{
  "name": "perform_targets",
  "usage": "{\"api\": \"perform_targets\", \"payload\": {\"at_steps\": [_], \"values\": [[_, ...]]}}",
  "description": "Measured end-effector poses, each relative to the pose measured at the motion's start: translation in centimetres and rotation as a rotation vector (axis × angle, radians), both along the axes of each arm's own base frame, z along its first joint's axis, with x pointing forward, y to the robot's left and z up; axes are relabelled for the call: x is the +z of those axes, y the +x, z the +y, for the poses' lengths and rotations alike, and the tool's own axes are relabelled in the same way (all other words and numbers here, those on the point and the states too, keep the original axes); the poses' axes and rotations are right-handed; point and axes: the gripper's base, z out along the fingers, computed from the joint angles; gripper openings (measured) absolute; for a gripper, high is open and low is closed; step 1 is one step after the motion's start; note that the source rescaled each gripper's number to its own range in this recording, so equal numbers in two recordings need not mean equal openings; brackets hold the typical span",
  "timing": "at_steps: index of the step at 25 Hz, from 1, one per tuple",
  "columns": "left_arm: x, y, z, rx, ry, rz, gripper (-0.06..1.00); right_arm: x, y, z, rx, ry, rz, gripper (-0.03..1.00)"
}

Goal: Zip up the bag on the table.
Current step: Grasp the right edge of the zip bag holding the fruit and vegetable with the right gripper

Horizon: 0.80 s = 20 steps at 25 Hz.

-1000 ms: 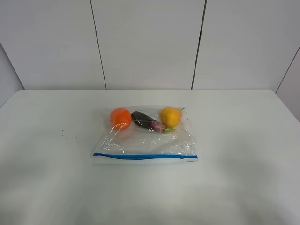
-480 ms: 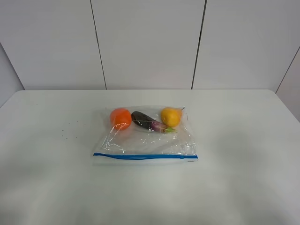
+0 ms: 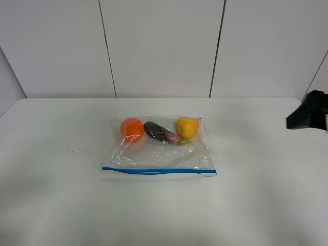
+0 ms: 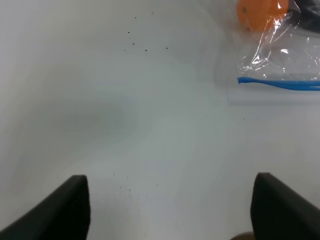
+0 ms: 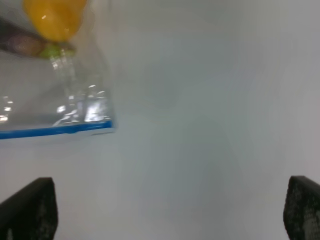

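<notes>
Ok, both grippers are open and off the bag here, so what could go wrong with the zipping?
1. The bag lies loose on the table; unless the left gripper or right gripper pins it, a pull along the blue zip strip may drag it instead of closing it.
2. The strip lies flat on the table, so a grasp could miss or scrape.
3. The orange and lemon might roll and shift the bag.
</notes>
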Motion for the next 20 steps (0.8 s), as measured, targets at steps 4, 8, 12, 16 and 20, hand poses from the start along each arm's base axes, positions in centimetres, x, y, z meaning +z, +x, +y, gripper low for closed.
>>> {"api": "perform_targets", "payload": {"at_steps": [4,8,12,16,20], "values": [[0.0,0.0,0.0,0.0,0.0,0.0,0.97,-2.4,4.9,0.8,0.082,0.058,0.114,1.0],[0.0,0.0,0.0,0.0,0.0,0.0,0.97,-5.3,8.8,1.5,0.147,0.12,0.199,1.0],[0.0,0.0,0.0,0.0,0.0,0.0,0.97,-8.7,11.7,2.0,0.178,0.173,0.233,1.0],[0.0,0.0,0.0,0.0,0.0,0.0,0.97,-12.4,13.5,2.6,0.25,0.227,0.258,1.0],[0.0,0.0,0.0,0.0,0.0,0.0,0.97,-15.7,14.8,3.3,0.319,0.293,0.259,1.0]]}}
